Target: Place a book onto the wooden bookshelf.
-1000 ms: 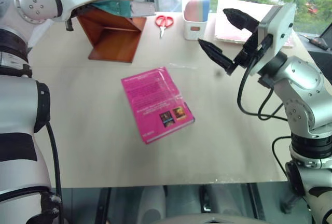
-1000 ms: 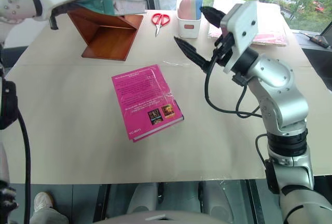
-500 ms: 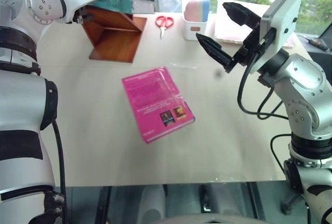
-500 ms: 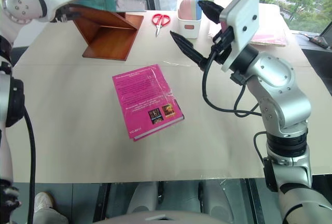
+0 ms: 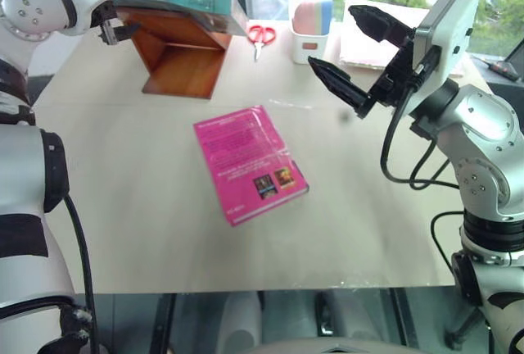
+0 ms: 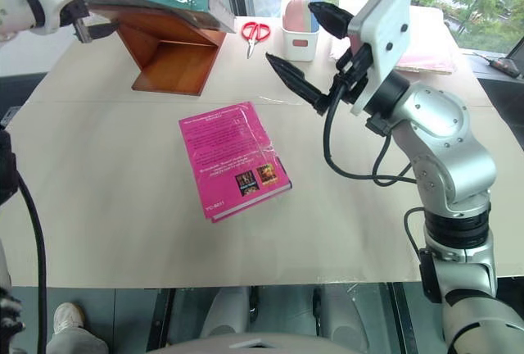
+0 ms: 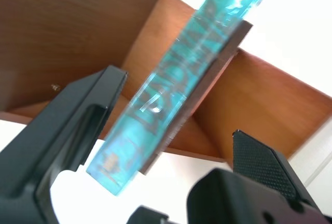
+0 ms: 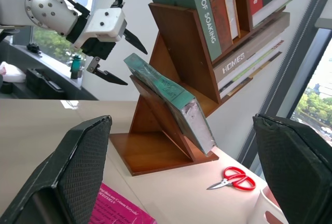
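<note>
Up at the far left of the table, the large thin teal-green book (image 8: 168, 97) in its glossy plastic wrap lay on a sloping board of the reddish-brown wooden bookshelf (image 5: 182, 57), its lower edge reaching down toward the shelf's base. From the right wrist view it leaned flat against the angled panel, with a row of upright books (image 8: 223, 6) filling the compartment above. The left gripper (image 8: 115, 57) hovered just beside the book's upper end, its two black fingers (image 7: 67, 130) spread wide on either side of the teal spine and apart from it, holding nothing; whether a fingertip grazed the wrap was hard to judge from the blurred left wrist view.

The right gripper (image 5: 354, 59) hung raised over the table's right half, its jaws standing wide and empty, well apart from the shelf.

On the beige tabletop (image 5: 147, 206) a smaller magenta-pink paperback (image 5: 248, 164) lay flat near the middle, back cover up. Red-handled scissors (image 5: 260, 36) rested near the far edge, just beside a white desk caddy (image 5: 308, 18) holding pink and blue items. A pale pink flat stack (image 6: 426, 38) sat at the far right.
</note>
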Robot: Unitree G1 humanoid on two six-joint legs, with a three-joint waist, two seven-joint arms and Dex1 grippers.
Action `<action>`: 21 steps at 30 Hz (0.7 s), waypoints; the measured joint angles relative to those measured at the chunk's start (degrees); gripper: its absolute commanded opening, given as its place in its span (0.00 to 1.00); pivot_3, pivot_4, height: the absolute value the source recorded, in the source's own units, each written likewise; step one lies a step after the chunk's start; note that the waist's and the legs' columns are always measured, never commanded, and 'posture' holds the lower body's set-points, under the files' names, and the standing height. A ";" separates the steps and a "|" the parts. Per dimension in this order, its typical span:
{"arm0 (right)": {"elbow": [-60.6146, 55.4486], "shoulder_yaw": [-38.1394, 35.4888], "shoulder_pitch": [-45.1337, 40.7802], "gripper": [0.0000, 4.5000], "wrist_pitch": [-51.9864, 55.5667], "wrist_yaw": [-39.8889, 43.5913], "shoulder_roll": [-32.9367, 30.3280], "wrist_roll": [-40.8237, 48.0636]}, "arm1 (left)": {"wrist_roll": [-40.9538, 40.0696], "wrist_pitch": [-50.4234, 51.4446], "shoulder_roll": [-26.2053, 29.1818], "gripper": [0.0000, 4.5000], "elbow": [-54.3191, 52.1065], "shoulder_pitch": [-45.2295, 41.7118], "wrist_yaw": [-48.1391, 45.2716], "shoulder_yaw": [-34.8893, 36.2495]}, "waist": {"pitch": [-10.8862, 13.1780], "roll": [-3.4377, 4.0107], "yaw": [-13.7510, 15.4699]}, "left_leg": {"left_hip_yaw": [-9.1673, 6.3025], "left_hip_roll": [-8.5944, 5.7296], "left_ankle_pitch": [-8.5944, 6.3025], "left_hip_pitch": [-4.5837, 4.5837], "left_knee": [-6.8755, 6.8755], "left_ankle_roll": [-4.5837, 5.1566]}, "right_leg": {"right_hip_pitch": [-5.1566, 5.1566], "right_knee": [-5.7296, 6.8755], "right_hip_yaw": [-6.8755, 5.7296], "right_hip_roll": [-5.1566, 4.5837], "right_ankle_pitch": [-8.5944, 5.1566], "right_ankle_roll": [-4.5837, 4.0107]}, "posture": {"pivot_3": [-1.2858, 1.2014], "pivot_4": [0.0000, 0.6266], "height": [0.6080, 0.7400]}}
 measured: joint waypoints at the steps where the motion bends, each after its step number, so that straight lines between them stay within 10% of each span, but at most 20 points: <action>1: 0.11 -0.02 0.42 1.00 -0.35 0.66 -0.49 -0.07 | -4.49 -1.17 -0.39 0.99 -0.61 1.42 -4.60 3.25 | 0.00 0.00 0.12 | 0.00 0.02 0.00 0.00 0.03 0.00 | 0.02 0.02 -0.05 0.00 0.00 0.00 | 0.52 0.24 1.00; 7: 2.26 0.23 4.07 1.00 -1.62 3.27 -2.48 -1.68 | -28.79 4.24 -6.75 0.99 -12.81 14.53 -22.88 18.74 | -0.06 0.10 0.13 | -0.13 0.03 0.00 0.10 0.31 0.01 | 0.31 0.18 -0.13 -0.01 0.01 0.01 | 0.52 0.24 1.00; 13: 2.97 0.68 10.43 1.00 -2.08 4.74 -4.90 -4.14 | -45.29 33.01 -19.48 0.99 -52.08 49.17 -12.63 25.68 | -0.15 0.25 -0.73 | -0.20 0.15 0.02 0.18 0.41 -0.01 | 0.32 0.38 -0.08 0.11 0.02 0.00 | 0.52 0.24 1.00; 21: 0.54 -1.22 25.04 1.00 -2.63 8.67 -10.17 -4.29 | -53.62 53.32 -18.67 0.99 -84.11 71.18 -4.14 31.85 | -0.16 0.29 -1.28 | -0.14 0.11 -0.01 1.20 0.31 0.00 | 1.19 0.39 0.02 0.12 -0.02 -0.02 | 0.52 0.24 1.00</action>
